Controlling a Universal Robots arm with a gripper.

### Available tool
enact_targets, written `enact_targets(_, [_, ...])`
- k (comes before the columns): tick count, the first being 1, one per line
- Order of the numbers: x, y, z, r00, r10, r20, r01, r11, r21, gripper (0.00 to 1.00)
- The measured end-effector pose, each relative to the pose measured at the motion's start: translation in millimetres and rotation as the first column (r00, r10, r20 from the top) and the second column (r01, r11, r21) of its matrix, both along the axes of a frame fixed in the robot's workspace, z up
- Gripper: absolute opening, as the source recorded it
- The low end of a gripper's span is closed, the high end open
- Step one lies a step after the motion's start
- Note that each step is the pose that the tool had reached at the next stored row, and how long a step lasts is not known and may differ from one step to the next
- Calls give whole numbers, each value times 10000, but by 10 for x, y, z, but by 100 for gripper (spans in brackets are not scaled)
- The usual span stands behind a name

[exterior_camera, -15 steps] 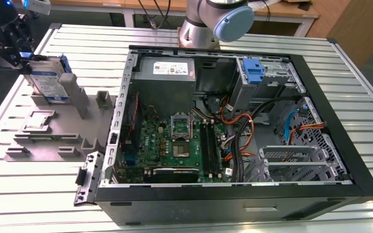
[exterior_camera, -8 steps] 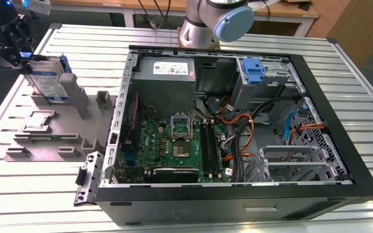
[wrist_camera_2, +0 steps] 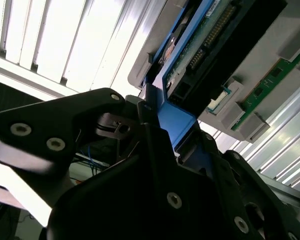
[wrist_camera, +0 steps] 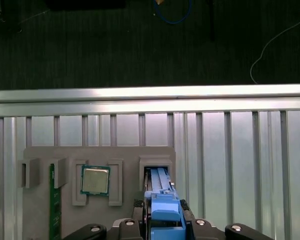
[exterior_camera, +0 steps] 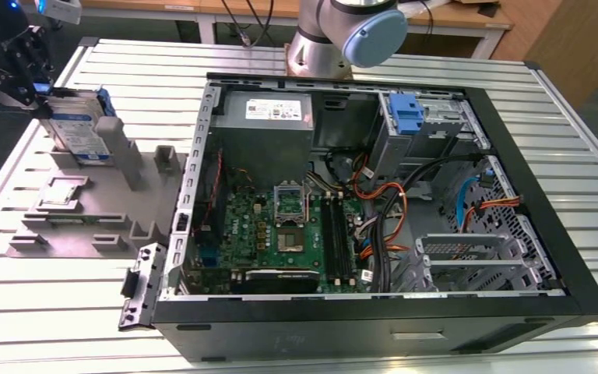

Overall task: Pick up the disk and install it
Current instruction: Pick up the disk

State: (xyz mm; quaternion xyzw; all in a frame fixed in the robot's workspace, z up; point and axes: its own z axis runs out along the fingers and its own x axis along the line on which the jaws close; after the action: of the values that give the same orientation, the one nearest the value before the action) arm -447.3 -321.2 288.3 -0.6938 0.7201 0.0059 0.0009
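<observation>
So the slatted metal table [exterior_camera: 590,195] has the open computer case [exterior_camera: 382,327] lying on its side on the exterior view's right. The motherboard [exterior_camera: 289,226] faces up, and the drive cage [exterior_camera: 434,125] with its blue bracket [exterior_camera: 408,117] sits at the far end. On the exterior view's left, just beside the case, there's the grey parts holder [exterior_camera: 71,226]. That's where the disk [exterior_camera: 79,128] is, standing on edge in its slot, label facing out and blue rails along its sides. The gripper [exterior_camera: 40,93] is right at the disk's upper edge. In both wrist views the blue rail [wrist_camera: 165,215] runs straight between the black fingers [wrist_camera: 187,219], and they look closed onto it, so it reads as a clamped grasp on the disk rather than a hover. Judging from that, the task is at the grab stage. The disk's lower end looks to be down in the holder slot, so it doesn't seem lifted out yet. It's well apart from the drive cage, so the install half hasn't started. The smaller stuff in the holder, a CPU chip [wrist_camera: 95,180] and a green memory stick [wrist_camera: 52,205], sits untouched.
</observation>
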Motion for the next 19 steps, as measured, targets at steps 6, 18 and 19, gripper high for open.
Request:
enact_targets(6, [0,0,-3,10000,1,0,-1,10000,0,37])
enact_targets(18, [0,0,30,10000,0,3,0,10000,2,37])
enact_targets(19, [0,0,30,10000,1,5,-1,10000,2,37])
